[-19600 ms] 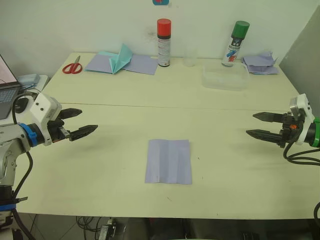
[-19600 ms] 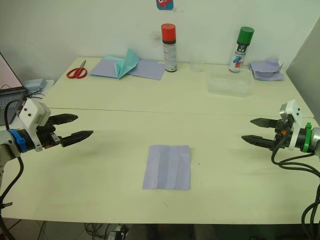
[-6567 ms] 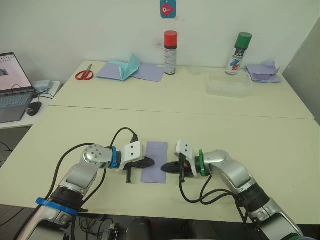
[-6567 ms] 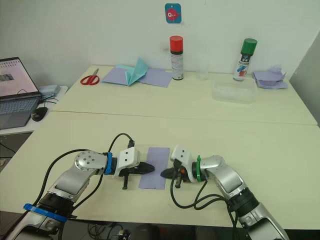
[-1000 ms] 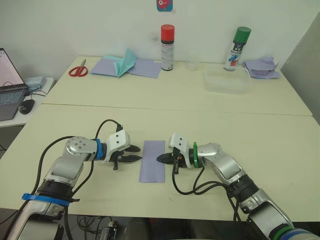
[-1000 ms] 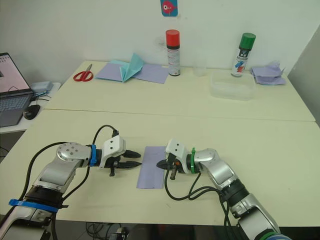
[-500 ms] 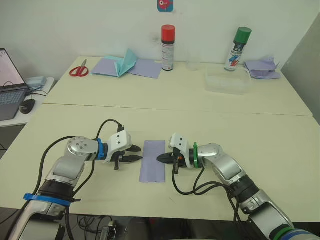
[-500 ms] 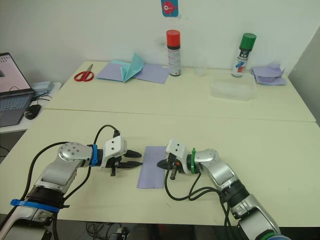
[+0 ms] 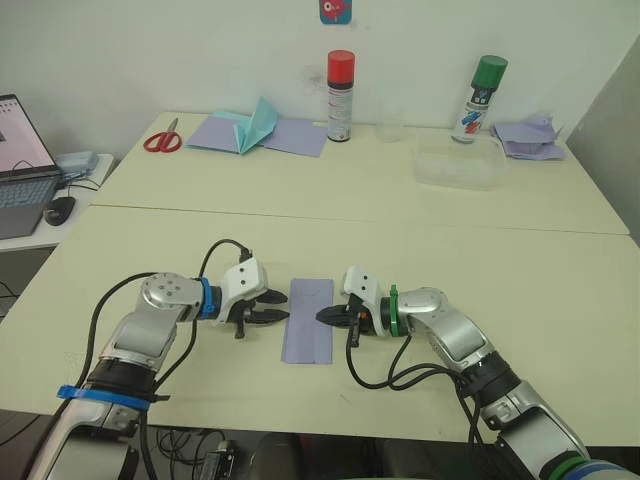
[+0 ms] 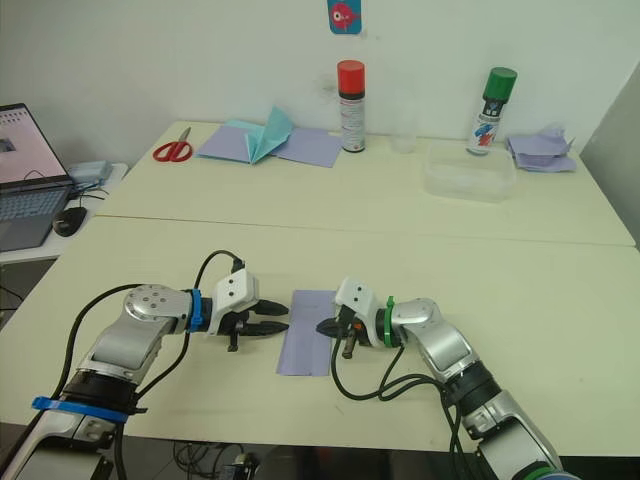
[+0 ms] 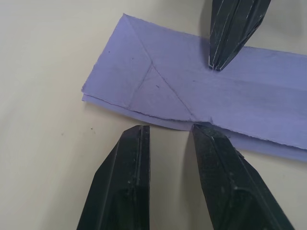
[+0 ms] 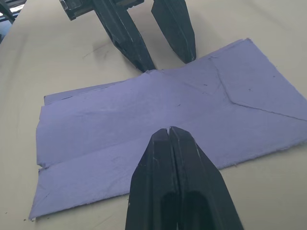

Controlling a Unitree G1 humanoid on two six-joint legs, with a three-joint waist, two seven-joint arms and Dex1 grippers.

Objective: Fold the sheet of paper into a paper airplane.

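Observation:
The sheet of paper [image 9: 308,332] lies flat on the near table as a narrow lavender strip, folded lengthwise, with diagonal creases at one end [image 11: 158,91]. My left gripper [image 9: 284,314] is open at the strip's left edge; one of its fingertips [image 11: 201,129] touches that edge. My right gripper [image 9: 321,316] is shut, and its tip [image 12: 169,130] presses down on the strip from the right side. The wrist views show the two grippers facing each other across the paper. The paper airplane is on the far table.
On the far table are red scissors [image 9: 159,138], lavender sheets with a teal paper shape [image 9: 255,122], a red-capped can [image 9: 340,82], a green-capped can [image 9: 482,88], a clear container [image 9: 460,160] and crumpled lavender papers [image 9: 528,135]. A laptop [image 9: 18,170] sits at the left.
My left gripper has edged slightly right, up to the paper's left edge. The right gripper has stayed pressed on the paper. The view itself has shifted a little.

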